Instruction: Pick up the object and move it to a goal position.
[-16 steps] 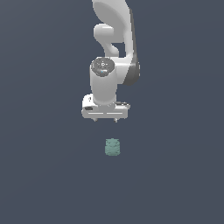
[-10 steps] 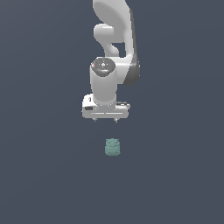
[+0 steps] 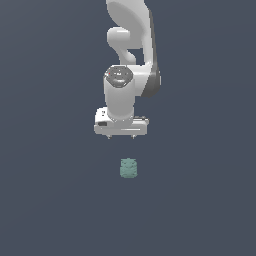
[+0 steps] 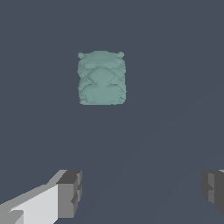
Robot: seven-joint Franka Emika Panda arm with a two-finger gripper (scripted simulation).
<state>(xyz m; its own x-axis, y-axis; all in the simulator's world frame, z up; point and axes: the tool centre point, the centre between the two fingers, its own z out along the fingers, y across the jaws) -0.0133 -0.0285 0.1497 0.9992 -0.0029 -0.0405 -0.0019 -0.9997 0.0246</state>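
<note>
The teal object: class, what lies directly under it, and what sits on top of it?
The teal object rests on the plain dark floor. Nothing sits on top of it. The open tool hangs apart from it. Its underside is covered from sight.

plain dark grey-blue ground, uniform, matte

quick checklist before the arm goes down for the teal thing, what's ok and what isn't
1. Jaws of the white gripper open wide: ok.
2. Nothing held between the jaws: ok.
3. Small pale teal-green lumpy barrel-shaped object resting on the dark grey floor, apart from the gripper: ok.
4. Object centred between the jaws: not ok; in the wrist view it lies outside the gap.
5. Goal position marked: cannot tell; none visible.
</note>
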